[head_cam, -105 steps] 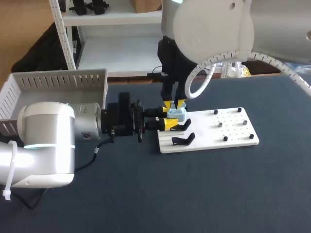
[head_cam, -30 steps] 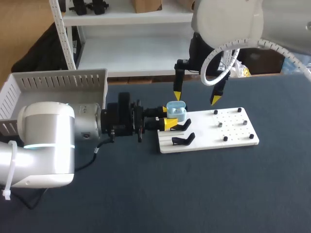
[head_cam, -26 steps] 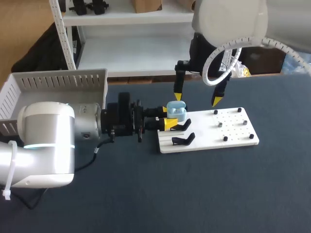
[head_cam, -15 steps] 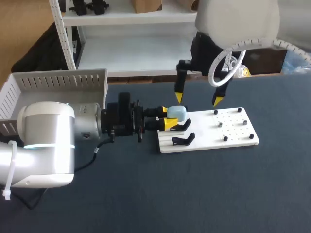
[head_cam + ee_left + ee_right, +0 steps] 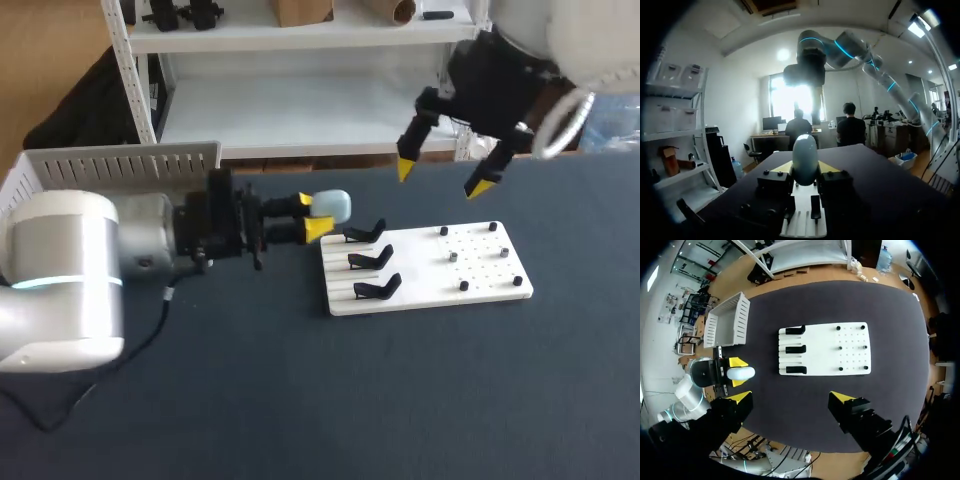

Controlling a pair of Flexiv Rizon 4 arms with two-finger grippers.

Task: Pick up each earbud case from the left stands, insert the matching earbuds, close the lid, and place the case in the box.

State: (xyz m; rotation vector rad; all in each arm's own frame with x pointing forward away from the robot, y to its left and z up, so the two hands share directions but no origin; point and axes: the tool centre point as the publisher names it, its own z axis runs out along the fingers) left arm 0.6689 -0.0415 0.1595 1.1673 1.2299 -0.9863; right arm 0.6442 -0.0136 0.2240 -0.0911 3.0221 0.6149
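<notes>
While the left gripper (image 5: 312, 216) clamps the earbud case (image 5: 332, 206), hiding its base, the right gripper (image 5: 442, 179) hangs spread.

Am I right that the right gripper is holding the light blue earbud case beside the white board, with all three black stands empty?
Not quite: the head view shows the left gripper holding the light blue earbud case; the right gripper hangs open. The case is beside the white board, and all three black stands are empty.
</notes>
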